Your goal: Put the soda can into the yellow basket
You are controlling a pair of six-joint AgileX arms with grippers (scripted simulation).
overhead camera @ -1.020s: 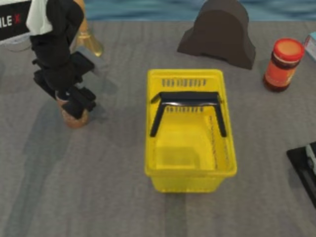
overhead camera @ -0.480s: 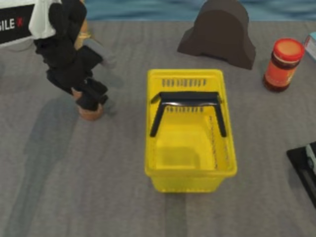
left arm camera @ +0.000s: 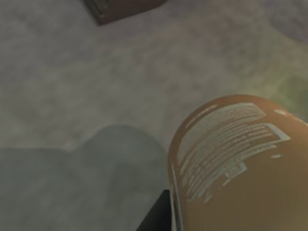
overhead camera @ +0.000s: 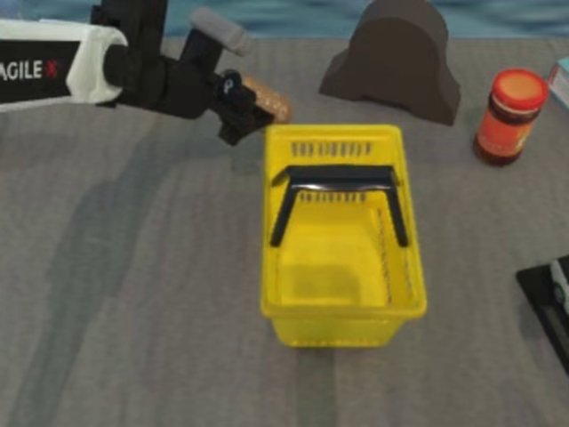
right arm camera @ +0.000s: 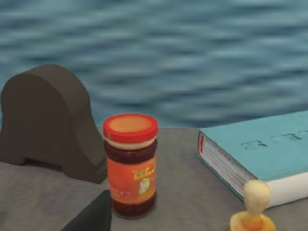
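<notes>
Upper left of the top view, the left gripper (overhead camera: 242,105) clamps the can (overhead camera: 267,100) sideways, beside the basket (overhead camera: 342,331) rim for dropping in; right arm parked, one fingertip in its wrist view.

Grey table (overhead camera: 160,311), blue rippled backdrop (right arm camera: 192,48)

A dark brown arch-shaped block (overhead camera: 397,60) stands at the far edge of the grey surface (overhead camera: 160,320), with a dark orange jar (overhead camera: 508,116) topped by a red lid (overhead camera: 520,89) upright to its right. Beside the jar lies a teal book (right arm camera: 262,154), flat, and near it a small yellow-and-cream knobbed piece (right arm camera: 253,207). A black object (overhead camera: 549,302) sits at the surface's right edge.
</notes>
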